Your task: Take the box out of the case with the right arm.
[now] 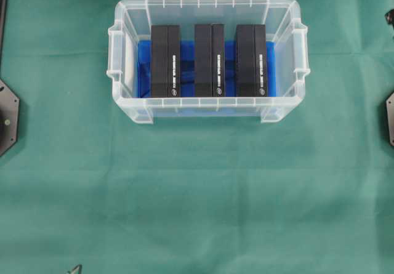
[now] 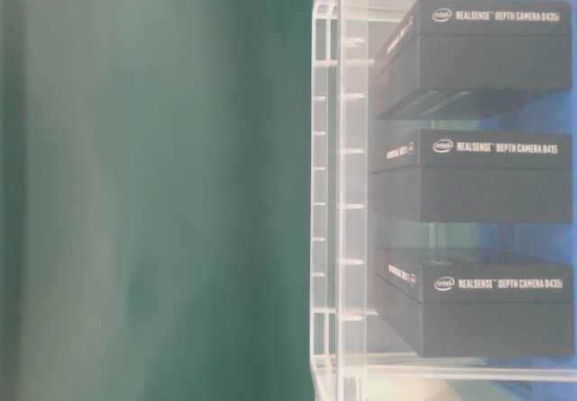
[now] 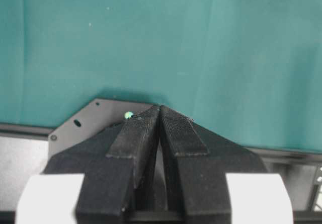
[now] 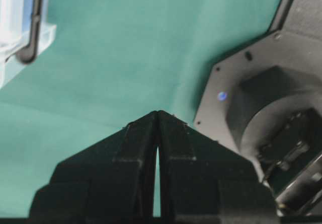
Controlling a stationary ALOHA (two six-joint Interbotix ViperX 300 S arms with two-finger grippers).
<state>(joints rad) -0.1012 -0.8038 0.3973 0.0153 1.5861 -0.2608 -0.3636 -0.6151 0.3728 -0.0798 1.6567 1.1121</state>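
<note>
Green cloth covers the table (image 1: 197, 212) edge to edge, creased, with nothing on its near half in the overhead view.

Right wrist view, nearest first: right hand (image 4: 158, 114) with its two pointed fingers pressed together at the tips, holding nothing, hanging over bare cloth. Beside it, to the right in that view, a dark hexagonal base plate (image 4: 221, 78) with a small blue light. At the upper left corner of the same view, a corner of the case (image 4: 20, 32), clear plastic, apart from the fingers.

Left wrist view: left hand (image 3: 160, 108) also pinched shut and empty, over its own grey base plate (image 3: 75, 121) at the table edge. It looks parked.

Farther back, overhead: the case (image 1: 208, 6) sits on the far half of the table, roughly centred. Blue sheet (image 1: 188, 61) on its floor. Three black boxes stand inside, side by side with gaps between: left box (image 1: 165, 60), middle box (image 1: 209, 59), right box (image 1: 251, 60). Table-level view shows printed lettering on them through the clear wall.

Progress, as I judge it: nothing extracted. All three boxes are inside, none lifted or tilted. The right hand is outside the case, well above the table's right edge, not over the rim. Left to do: open the fingers, travel over the case, descend on a box (the right one looks handiest), grip, lift clear, set it on the cloth.
</note>
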